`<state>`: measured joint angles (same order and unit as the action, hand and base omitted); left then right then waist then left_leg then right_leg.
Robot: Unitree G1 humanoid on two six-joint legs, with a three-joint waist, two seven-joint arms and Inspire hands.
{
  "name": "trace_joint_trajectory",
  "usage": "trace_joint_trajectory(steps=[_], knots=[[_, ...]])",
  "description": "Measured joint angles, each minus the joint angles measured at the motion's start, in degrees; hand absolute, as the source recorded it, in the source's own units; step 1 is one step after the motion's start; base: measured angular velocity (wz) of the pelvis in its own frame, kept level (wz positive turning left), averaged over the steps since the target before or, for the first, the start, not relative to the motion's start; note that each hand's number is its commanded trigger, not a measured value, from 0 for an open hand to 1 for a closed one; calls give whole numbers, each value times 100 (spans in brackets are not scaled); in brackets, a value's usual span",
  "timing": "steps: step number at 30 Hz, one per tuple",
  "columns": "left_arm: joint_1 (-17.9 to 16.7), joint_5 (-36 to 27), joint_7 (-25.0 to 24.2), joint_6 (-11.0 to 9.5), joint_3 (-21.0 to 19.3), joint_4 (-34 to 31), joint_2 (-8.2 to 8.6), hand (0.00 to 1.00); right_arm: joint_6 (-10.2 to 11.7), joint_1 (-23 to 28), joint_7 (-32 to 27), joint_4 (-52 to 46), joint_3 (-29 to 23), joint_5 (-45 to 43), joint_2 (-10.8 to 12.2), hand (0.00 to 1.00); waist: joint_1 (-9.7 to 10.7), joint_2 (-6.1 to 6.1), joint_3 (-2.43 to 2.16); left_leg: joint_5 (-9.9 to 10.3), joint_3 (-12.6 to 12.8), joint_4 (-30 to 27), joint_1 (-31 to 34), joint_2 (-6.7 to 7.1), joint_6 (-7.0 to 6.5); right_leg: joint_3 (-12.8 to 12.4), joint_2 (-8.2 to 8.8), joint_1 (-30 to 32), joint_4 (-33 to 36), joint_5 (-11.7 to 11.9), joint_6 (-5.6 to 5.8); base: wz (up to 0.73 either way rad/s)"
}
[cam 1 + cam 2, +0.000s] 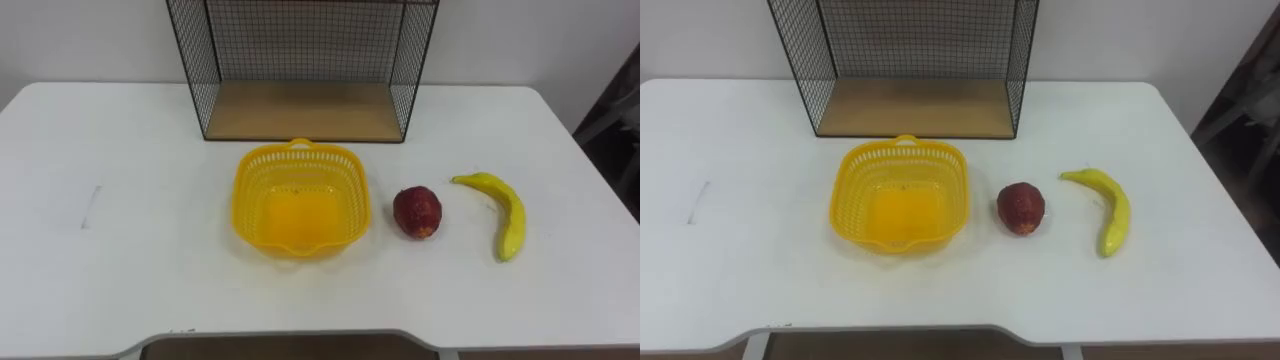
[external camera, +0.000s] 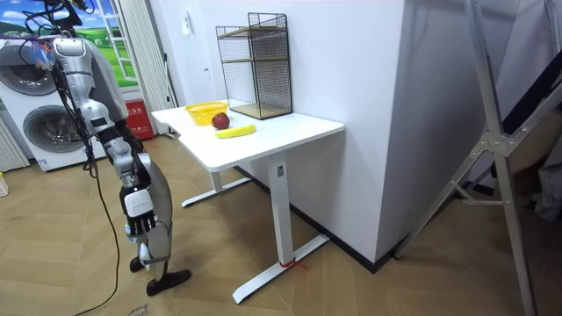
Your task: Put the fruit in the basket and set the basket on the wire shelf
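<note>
- The empty yellow basket (image 1: pixel 262 165) is located mid-bench (image 1: pixel 120 150), just in front of the wire shelf (image 1: pixel 195 70), which stands at the rear edge.
- The red fruit (image 1: pixel 417 212) lies just beside the basket on the right. The banana (image 1: pixel 508 215) lies nearer the right edge, apart from both.
- The state of the robot hands cannot be told.
- The red fruit is judged firm and round, so it may roll. It is best enclosed from above.
- The banana is judged light and bruisable. It is best held at mid-length.
- The basket is judged light, with flexible plastic walls. It is best taken by the rim or the small handle.
- No legible writing is found.
</note>
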<state>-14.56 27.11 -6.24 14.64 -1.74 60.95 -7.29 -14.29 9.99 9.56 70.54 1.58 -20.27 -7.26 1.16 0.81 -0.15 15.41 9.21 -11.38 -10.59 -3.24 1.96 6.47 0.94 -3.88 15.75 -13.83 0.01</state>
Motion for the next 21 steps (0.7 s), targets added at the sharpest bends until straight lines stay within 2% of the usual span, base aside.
trace_joint_trajectory(steps=[9,15,18,21], knots=[[36,-57,1,-28,16,106,-3,0,51,-94,-45,10,53,37,-3,0,-3,4,6,0,-3,-1,36,0,0,-24,-2,54,0,2,-2,0],[104,-56,78,-36,-35,123,-2,0,70,-130,-463,-26,-13,657,-2,0,-16,10,12,0,-3,-2,89,-1,0,-28,-3,96,-13,11,-5,-1],[144,-48,194,-62,-41,230,2,0,181,-123,-862,-91,-289,1704,-4,0,-9,26,22,0,8,0,91,-1,0,-37,-6,104,-13,4,1,0],[129,-28,220,-108,-170,214,6,0,174,27,-1133,-75,-388,2504,-3,0,-5,50,33,0,6,3,91,-1,0,-34,-4,102,-15,-4,0,0]])
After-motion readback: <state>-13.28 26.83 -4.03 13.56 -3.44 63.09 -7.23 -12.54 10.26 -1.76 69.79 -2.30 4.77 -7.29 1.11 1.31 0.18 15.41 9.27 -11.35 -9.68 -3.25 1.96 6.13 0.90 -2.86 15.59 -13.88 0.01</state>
